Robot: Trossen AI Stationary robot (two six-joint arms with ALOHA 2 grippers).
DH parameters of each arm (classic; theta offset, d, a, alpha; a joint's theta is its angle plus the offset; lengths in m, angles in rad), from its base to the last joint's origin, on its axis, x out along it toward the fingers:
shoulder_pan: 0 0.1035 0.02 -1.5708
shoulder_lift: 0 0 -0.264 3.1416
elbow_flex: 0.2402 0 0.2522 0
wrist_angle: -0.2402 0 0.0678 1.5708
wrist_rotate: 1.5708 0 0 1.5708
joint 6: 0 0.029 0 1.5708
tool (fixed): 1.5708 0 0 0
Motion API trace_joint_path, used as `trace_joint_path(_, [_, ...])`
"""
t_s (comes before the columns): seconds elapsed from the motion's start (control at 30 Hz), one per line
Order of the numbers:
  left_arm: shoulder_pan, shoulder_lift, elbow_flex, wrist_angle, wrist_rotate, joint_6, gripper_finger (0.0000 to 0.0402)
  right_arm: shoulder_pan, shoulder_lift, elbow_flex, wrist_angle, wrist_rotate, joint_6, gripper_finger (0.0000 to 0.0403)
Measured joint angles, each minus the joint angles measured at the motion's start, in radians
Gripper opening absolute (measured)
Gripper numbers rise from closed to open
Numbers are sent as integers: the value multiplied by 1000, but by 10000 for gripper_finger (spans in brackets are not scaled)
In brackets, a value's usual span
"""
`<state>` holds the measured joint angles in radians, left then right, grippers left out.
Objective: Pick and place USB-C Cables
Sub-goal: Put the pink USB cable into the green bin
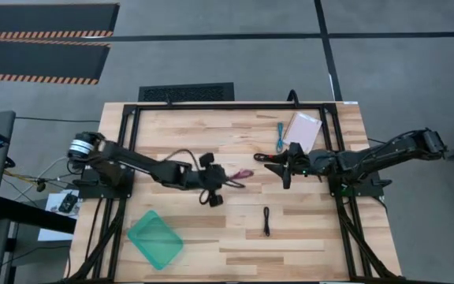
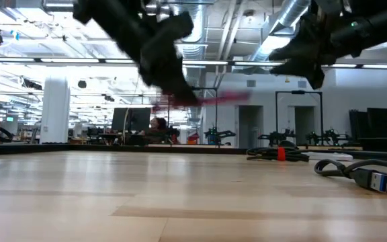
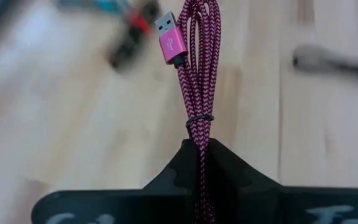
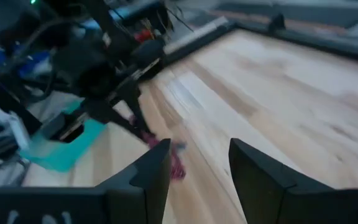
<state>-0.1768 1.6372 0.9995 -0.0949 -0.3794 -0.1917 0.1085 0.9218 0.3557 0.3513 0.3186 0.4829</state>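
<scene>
Left gripper (image 3: 201,152) has its jaws pinched on the magenta USB-C cable (image 3: 194,68), holding the bundle near one end; most of it sticks out past the fingertips, USB-A plug at the far tip. In the low view it looks lifted clear of the table (image 1: 306,237), mid-table in the high view.

Right gripper (image 4: 197,168) hangs just across from it, jaws spread and empty, pointed at the left gripper.

Risks from here:
- Grip is on a thin braided bundle near its end — long overhang. A fast swing could whip it, and the strands could slide out of the pinch.
- The thin tie around the bundle (image 3: 199,118) sits just beyond the jaws. If it slips, the coil fans out and may snag.
- The two grippers are near each other. If either moves toward the middle now, contact is likely, or the right one clips the hanging cable.
- If the teal tray (image 1: 155,238) is the drop point, it sits near the front left edge. The trailing plug end could land on the rim and leave the cable draped half out.

Still on the table: teal cable (image 1: 280,136) beside the white-pink packet (image 1: 303,130), black cable (image 1: 266,221) toward the front, black-and-red cable (image 1: 263,157) under the right gripper's tips.
</scene>
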Motion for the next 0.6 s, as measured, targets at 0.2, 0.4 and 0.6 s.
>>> trace_joint_path(0.2, [-2,-238,-26,-3,-56,30,3,3,0,0,131,0,-49,180])
trace_joint_path(0.4, [-38,-482,-149,50,-127,7,3,2,49,0,167,30,-140,182])
trace_joint_path(0.6, [-51,-679,-349,263,-127,-28,3,-20,186,6,319,49,-303,197])
